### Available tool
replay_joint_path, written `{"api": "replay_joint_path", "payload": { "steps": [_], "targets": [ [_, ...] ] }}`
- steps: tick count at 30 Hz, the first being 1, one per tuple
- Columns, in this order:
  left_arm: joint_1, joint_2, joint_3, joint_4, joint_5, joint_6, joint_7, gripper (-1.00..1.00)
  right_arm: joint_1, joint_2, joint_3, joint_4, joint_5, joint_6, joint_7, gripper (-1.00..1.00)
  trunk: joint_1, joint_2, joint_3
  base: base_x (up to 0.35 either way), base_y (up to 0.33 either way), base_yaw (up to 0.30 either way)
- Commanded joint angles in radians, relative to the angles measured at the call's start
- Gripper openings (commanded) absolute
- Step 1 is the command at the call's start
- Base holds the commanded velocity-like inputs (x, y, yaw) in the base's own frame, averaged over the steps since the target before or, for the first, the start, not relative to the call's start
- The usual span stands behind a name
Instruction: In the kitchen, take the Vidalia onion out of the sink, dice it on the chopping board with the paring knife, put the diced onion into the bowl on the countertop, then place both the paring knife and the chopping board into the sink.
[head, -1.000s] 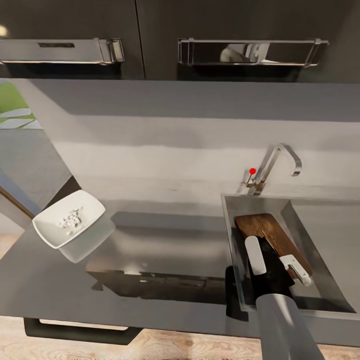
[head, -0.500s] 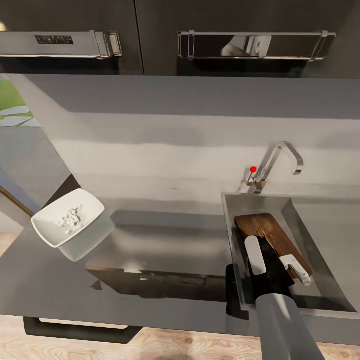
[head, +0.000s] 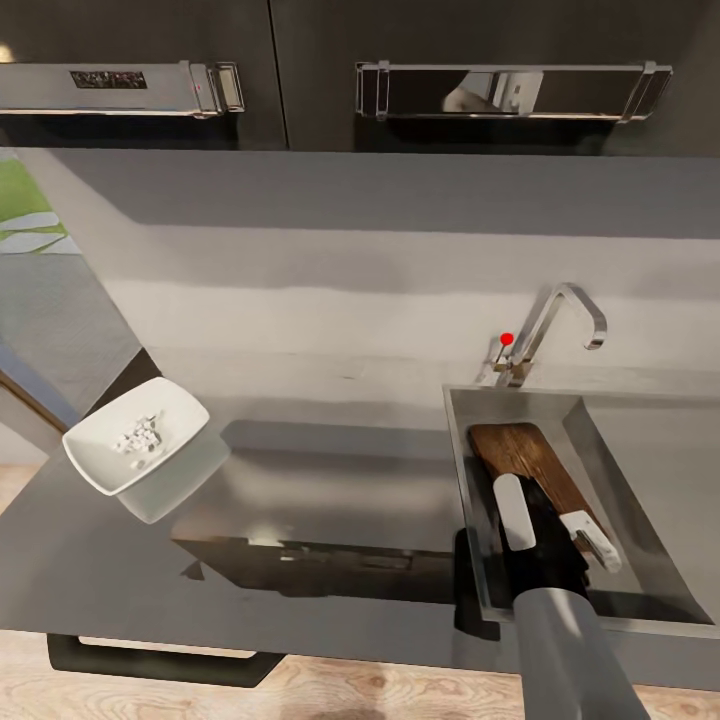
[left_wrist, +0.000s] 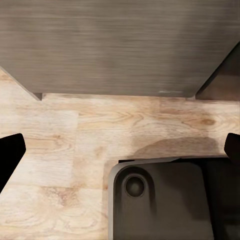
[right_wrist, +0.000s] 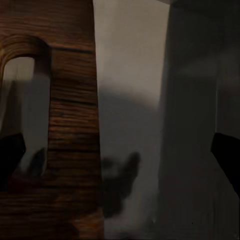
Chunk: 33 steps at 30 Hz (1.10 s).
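Almost nothing was seen to have moved over the last second: the head camera had tilted slightly at first, and the right gripper (head: 548, 520) had stayed low inside the sink (head: 462, 450), over the near end of the chopping board (head: 525, 455).

The chopping board was lying in the sink, leaning along its left wall, with its far end near the back left corner below the tap (head: 560, 310). In the right wrist view the fingers (right_wrist: 225, 155) were seen spread wide at both sides of the frame, with part of the board showing between them. The left gripper (left_wrist: 120, 150) was likewise held apart, hanging over the wooden floor (left_wrist: 75, 125) beside the robot's base.

The bowl (head: 105, 470) stood at the left edge of the countertop (head: 330, 480), with pale diced onion (head: 138, 437) inside it. The paring knife could not be made out in the sink.

The board was judged stiff, fairly heavy and hard-edged, best taken at the slot handle (right_wrist: 22, 105) or across a short end; against wet-looking steel it could slide.

The slot and wood grain were given by the right wrist view, while the board's place in the sink was given by the head view.
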Motion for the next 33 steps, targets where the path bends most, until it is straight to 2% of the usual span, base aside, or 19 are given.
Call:
{"api": "replay_joint_path", "payload": {
  "steps": [1, 9, 11, 12, 14, 16, 18, 22, 23, 26, 29, 33],
  "targets": [
    [0.0, 0.001, -0.009, -0.003, 0.007, -0.001, 0.003, 1.0, -0.001, 0.001, -0.004, -0.001, -0.002, 0.011, -0.002, 1.0, 0.001, -0.002, -0.001, 0.0, 0.0, 0.0],
    [0.0, 0.001, -0.009, -0.003, 0.007, -0.001, 0.004, 1.0, -0.001, 0.001, -0.007, -0.002, -0.005, 0.011, 0.0, 1.0, 0.001, -0.002, -0.001, 0.0, 0.0, 0.0],
    [0.0, 0.001, -0.009, -0.003, 0.007, -0.001, 0.004, 1.0, -0.001, 0.001, -0.002, -0.019, -0.006, 0.014, 0.0, 1.0, 0.001, -0.002, -0.001, 0.0, 0.0, 0.0],
    [0.0, 0.001, -0.009, -0.002, 0.007, -0.001, 0.004, 1.0, -0.001, 0.001, 0.007, -0.06, -0.006, 0.02, -0.002, 1.0, 0.001, -0.002, -0.001, 0.0, 0.0, 0.0],
    [0.0, 0.001, -0.009, -0.002, 0.007, -0.001, 0.003, 1.0, -0.001, 0.001, 0.035, -0.143, -0.006, 0.037, -0.004, 1.0, 0.001, -0.002, -0.001, 0.0, 0.0, 0.0],
    [0.001, 0.001, -0.009, -0.002, 0.007, -0.001, 0.003, 1.0, -0.001, 0.001, 0.127, -0.329, -0.006, 0.144, -0.009, 1.0, 0.001, -0.002, -0.001, -0.012, 0.0, 0.0],
    [0.001, 0.001, -0.009, -0.002, 0.007, -0.001, 0.003, 1.0, -0.001, 0.001, 0.211, -0.44, -0.006, 0.283, -0.011, 1.0, 0.001, -0.002, -0.001, -0.136, 0.0, 0.0],
    [0.0, 0.001, -0.009, -0.002, 0.007, -0.001, 0.003, 1.0, -0.001, 0.001, 0.304, -0.51, -0.008, 0.424, -0.002, 1.0, 0.001, -0.002, -0.001, -0.262, 0.0, 0.0],
    [0.001, 0.001, -0.009, -0.002, 0.007, -0.001, 0.003, 1.0, -0.001, 0.001, 0.339, -0.522, -0.013, 0.454, 0.03, 1.0, 0.001, -0.002, -0.001, -0.325, 0.0, 0.0],
    [0.001, 0.001, -0.009, -0.002, 0.007, -0.001, 0.003, 1.0, 0.0, 0.001, 0.368, -0.527, -0.021, 0.494, 0.12, 1.0, 0.001, -0.002, -0.001, -0.332, 0.0, 0.0],
    [0.001, 0.001, -0.009, -0.002, 0.007, -0.001, 0.003, 1.0, 0.001, 0.001, 0.376, -0.527, -0.021, 0.534, 0.163, 1.0, 0.001, -0.002, -0.001, -0.335, 0.0, 0.0],
    [0.001, 0.001, -0.009, -0.002, 0.007, -0.001, 0.003, 1.0, 0.002, 0.001, 0.412, -0.527, -0.02, 0.58, 0.242, 1.0, 0.001, -0.002, -0.001, -0.336, 0.0, 0.0]
  ]
}}
